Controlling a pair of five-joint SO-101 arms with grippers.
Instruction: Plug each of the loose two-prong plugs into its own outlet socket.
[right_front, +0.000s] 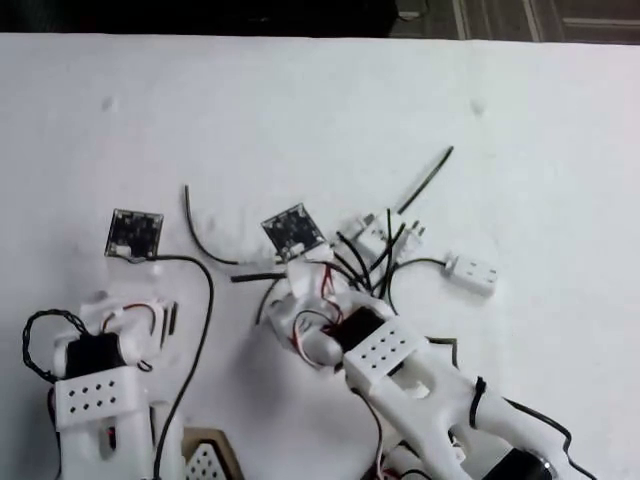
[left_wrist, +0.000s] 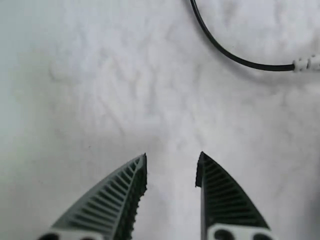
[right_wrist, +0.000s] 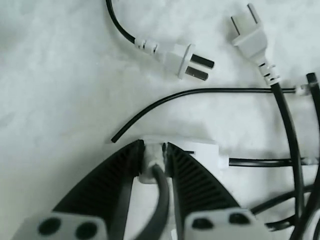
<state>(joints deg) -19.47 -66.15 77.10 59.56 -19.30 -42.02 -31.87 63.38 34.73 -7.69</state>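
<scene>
We are looking down on the white table (right_front: 300, 100) in the high view. The left arm (right_front: 95, 390) is sitting at the near left corner, beside a black cable (right_front: 205, 310) that is running up to a black square block (right_front: 135, 232). The right arm (right_front: 390, 350) is lying at an angle near the middle. Its front end is sitting in a tangle of cables (right_front: 370, 265) just below a second black square block (right_front: 293, 230). A white socket block (right_front: 472, 270) is resting to the right of the tangle, apart from it.

In the left wrist view, the left gripper (left_wrist: 170, 172) is hanging over bare table. Its jaws are standing released, with a clear gap between the ribbed fingers (left_wrist: 125, 195) and nothing in it. A black lead (left_wrist: 220, 50) is curving past, well apart from the tips.

In the right wrist view, the right gripper (right_wrist: 154, 152) is clenching its jaws on a held plug (right_wrist: 149, 165), whose black cord (right_wrist: 160, 200) is trailing back between the fingers. The front of that plug is lying against a white block (right_wrist: 202, 150); we cannot tell whether its prongs are seated. Beyond it, a dark-pronged plug (right_wrist: 172, 55) and a pale-pronged plug (right_wrist: 250, 37) are lying loose on the table, prongs bare, near each other but not touching.
</scene>
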